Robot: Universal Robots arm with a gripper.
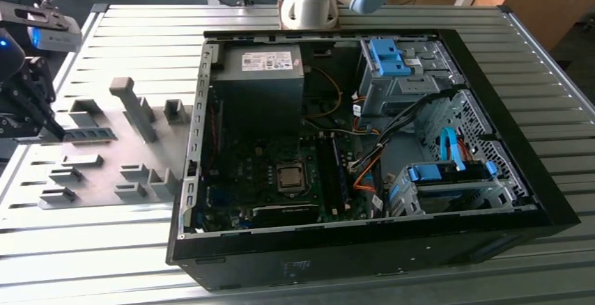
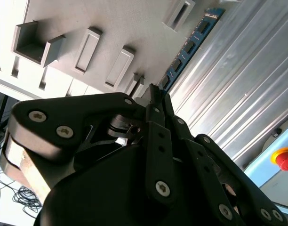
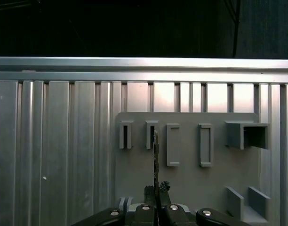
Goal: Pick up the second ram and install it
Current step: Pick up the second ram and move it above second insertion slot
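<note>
Exterior view: gripper [image 1: 56, 135] sits at the exterior view's left edge, mid-height, fingers pinching one end of the ram [image 1: 91, 134]. The ram is roughly level over the grey plate [image 1: 97, 180], pointing toward the open PC case [image 1: 279, 256] at centre-right.

Second wrist view: gripper [image 2: 156, 92] fingertips are pressed together on the ram's [image 2: 188, 44] near end. The stick runs along the plate [image 2: 111, 28] edge, next to the slatted table [image 2: 238, 94]. A red button [image 2: 285, 157] sits off the table.

First wrist view: the ram [image 3: 156, 155] is edge-on, a thin line from the gripper [image 3: 156, 188] to a slot holder [image 3: 151, 134]. Can't tell if it touches the holder.
</note>
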